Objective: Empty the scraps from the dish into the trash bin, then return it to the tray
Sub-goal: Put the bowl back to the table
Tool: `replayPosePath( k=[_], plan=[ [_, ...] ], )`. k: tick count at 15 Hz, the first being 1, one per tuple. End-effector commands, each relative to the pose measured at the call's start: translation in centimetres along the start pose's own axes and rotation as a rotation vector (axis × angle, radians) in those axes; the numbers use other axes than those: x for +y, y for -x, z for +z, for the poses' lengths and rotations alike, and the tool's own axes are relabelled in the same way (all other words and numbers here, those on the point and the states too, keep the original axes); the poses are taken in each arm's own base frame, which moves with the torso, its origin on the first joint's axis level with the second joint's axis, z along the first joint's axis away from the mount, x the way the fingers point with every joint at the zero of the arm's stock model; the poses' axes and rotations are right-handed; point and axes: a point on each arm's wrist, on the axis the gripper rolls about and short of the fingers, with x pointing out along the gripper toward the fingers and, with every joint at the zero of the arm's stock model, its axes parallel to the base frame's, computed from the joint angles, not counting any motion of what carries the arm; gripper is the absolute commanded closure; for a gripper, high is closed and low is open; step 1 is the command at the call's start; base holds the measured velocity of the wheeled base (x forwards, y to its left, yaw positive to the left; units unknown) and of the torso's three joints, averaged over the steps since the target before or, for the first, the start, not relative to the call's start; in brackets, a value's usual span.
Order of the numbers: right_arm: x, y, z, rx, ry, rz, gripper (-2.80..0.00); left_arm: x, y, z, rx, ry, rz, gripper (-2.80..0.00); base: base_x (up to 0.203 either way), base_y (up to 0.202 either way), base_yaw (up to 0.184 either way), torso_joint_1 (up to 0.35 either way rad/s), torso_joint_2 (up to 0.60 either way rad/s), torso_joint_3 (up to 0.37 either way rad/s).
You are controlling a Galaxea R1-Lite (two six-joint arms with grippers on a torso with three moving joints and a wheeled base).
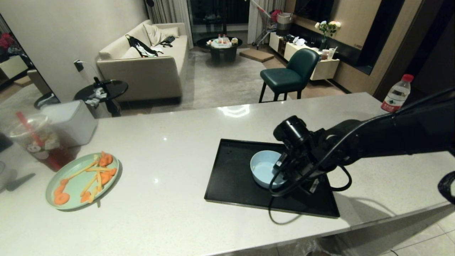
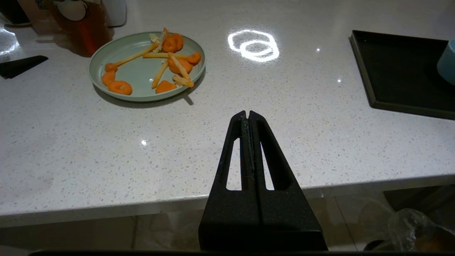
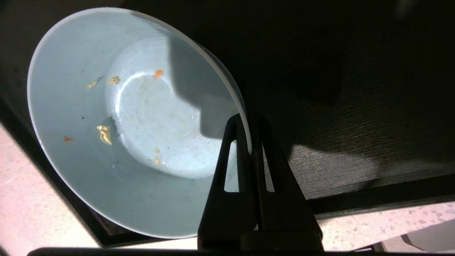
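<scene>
The dish [image 1: 265, 169], a small light-blue bowl, is over the middle of the black tray [image 1: 231, 181]. I cannot tell if it rests on the tray. My right gripper [image 1: 284, 167] is shut on the bowl's right-hand rim. In the right wrist view the right gripper [image 3: 249, 121] has one finger inside the dish [image 3: 124, 142] and one outside. Of the scraps, only a few yellow and orange crumbs [image 3: 104, 134] stick inside. My left gripper [image 2: 247, 113] hangs shut and empty at the counter's front edge. Crinkled clear plastic [image 2: 412, 227] shows below the counter; the trash bin itself is hidden.
A pale-green plate [image 1: 67, 177] with fry sticks and carrot pieces lies at the counter's left. Behind it stand a drink cup with a red straw [image 1: 35, 140] and a white box [image 1: 73, 121]. A water bottle [image 1: 397, 93] stands at the far right corner.
</scene>
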Motion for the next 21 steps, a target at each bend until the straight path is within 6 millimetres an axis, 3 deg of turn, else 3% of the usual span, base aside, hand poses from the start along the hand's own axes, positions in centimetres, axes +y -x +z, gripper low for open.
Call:
replayPosePath(
  k=[1, 3, 4, 10, 16, 18, 21],
  plan=[
    [-0.1, -0.5, -0.2, 0.004, -0.003, -0.013, 0.00, 0.0, 0.0, 0.0, 0.001, 0.001, 0.001, 0.00, 0.000, 0.000, 0.000, 0.000, 0.00, 0.000],
    [0.0, -0.4, -0.1, 0.003, -0.002, -0.007, 0.00, 0.0, 0.0, 0.0, 0.001, 0.001, 0.000, 0.00, 0.000, 0.000, 0.000, 0.000, 0.00, 0.000],
    [0.2, -0.3, 0.0, 0.001, -0.004, -0.001, -2.80, 0.0, 0.0, 0.0, 0.001, 0.001, 0.000, 0.00, 0.000, 0.000, 0.000, 0.000, 0.00, 0.000],
    [1.2, 1.2, 0.8, -0.021, -0.013, 0.049, -2.80, 0.0, 0.0, 0.0, 0.001, 0.001, 0.000, 0.00, 0.000, 0.000, 0.000, 0.000, 0.00, 0.000],
    [0.9, 6.3, 1.8, -0.092, 0.170, 0.116, -2.80, 0.0, 0.0, 0.0, 0.001, 0.001, 0.001, 0.00, 0.000, 0.000, 0.000, 0.000, 0.00, 0.000],
    [-0.4, 8.3, 1.7, -0.111, 0.305, 0.125, -2.80, 0.0, 0.0, 0.0, 0.000, 0.001, 0.001, 0.00, 0.000, 0.000, 0.000, 0.000, 0.00, 0.000],
    [-4.1, 9.3, 0.5, -0.131, 0.528, 0.069, -2.80, 0.0, 0.0, 0.0, 0.001, 0.001, 0.001, 0.00, 0.000, 0.000, 0.000, 0.000, 0.00, 0.000]
  ],
)
